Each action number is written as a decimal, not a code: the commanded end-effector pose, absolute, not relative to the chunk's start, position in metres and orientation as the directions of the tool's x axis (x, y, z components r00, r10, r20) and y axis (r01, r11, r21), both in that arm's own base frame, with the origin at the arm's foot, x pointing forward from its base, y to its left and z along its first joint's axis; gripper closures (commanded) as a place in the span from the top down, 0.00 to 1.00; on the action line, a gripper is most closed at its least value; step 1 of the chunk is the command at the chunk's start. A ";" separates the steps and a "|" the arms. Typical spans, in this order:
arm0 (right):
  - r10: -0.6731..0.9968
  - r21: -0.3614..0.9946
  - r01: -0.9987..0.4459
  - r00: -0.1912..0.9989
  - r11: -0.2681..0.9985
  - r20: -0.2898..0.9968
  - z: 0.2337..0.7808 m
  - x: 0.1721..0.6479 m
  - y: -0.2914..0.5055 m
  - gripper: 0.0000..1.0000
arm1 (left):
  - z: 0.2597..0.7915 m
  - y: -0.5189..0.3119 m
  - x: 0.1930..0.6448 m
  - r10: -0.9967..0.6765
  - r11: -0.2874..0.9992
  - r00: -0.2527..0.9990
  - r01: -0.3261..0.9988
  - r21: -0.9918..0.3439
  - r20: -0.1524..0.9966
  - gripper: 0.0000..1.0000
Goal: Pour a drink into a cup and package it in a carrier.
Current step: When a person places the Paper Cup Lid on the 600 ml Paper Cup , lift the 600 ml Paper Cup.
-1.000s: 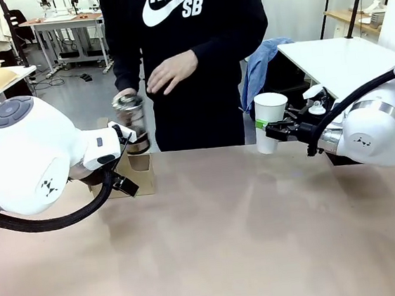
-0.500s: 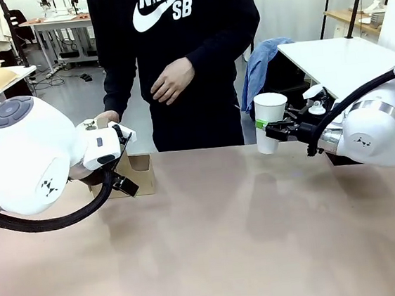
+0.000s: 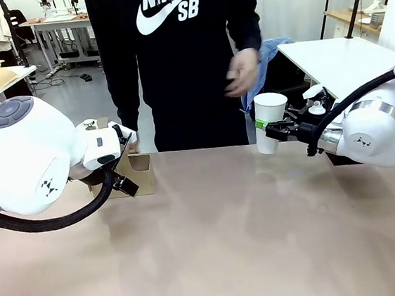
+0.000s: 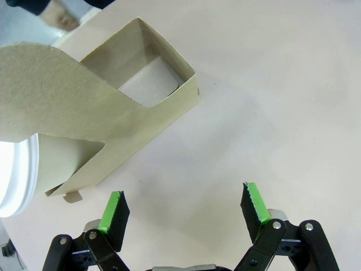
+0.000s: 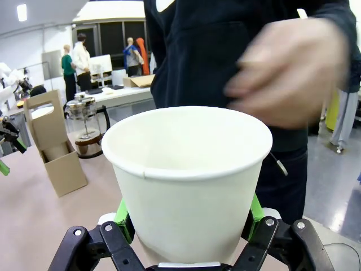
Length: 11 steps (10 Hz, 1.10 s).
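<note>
The paper cup point(image 5: 189, 169), likely light and crushable, is being pinched around the middle of its wall by the right tool point(image 5: 189, 220); the left tool point(image 4: 184, 206) is being held spread beside the carrier point(image 4: 141, 121).

the cup point(image 3: 271, 119) is plain white, inside and out. the carrier point(image 3: 138, 172) at the far left is dull brown cardboard, with a paler grey-brown inner floor. the drink point(image 5: 87, 144) is a dark brown band low in clear glass. the table point(image 3: 229, 244) is flat pinkish tan. the arms point(image 3: 29, 158) are white with grey patches. the left gripper point(image 4: 183, 206) and right gripper point(image 3: 270, 132) are black with bright green pads point(image 4: 113, 206). the person's top point(image 3: 175, 65) is black with a white printed logo. a blue cloth point(image 3: 262, 60) hangs at the far right.
</note>
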State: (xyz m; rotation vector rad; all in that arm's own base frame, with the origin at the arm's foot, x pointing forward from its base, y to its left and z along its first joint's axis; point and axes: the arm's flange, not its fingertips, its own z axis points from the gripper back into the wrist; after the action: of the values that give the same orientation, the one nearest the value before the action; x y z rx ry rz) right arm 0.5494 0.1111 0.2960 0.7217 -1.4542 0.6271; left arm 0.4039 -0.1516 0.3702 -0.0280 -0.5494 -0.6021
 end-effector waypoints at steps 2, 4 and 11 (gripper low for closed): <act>-0.058 0.056 -0.755 0.024 0.654 0.998 0.301 0.549 0.113 0.86 | 0.370 -0.151 0.404 -0.530 0.828 0.686 0.545 0.131 0.499 1.00; -0.058 0.056 -0.755 0.024 0.654 0.998 0.301 0.549 0.113 0.86 | 0.370 -0.151 0.404 -0.530 0.828 0.686 0.545 0.131 0.499 1.00; -0.058 0.056 -0.755 0.024 0.654 0.998 0.301 0.549 0.113 0.86 | 0.370 -0.151 0.404 -0.530 0.828 0.686 0.545 0.131 0.499 1.00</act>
State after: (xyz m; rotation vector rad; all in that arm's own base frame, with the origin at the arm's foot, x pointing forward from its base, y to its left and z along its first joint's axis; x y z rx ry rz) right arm 0.5494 0.1111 0.2960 0.7217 -1.4541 0.6272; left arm 0.4039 -0.1516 0.3702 -0.0280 -0.5494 -0.6021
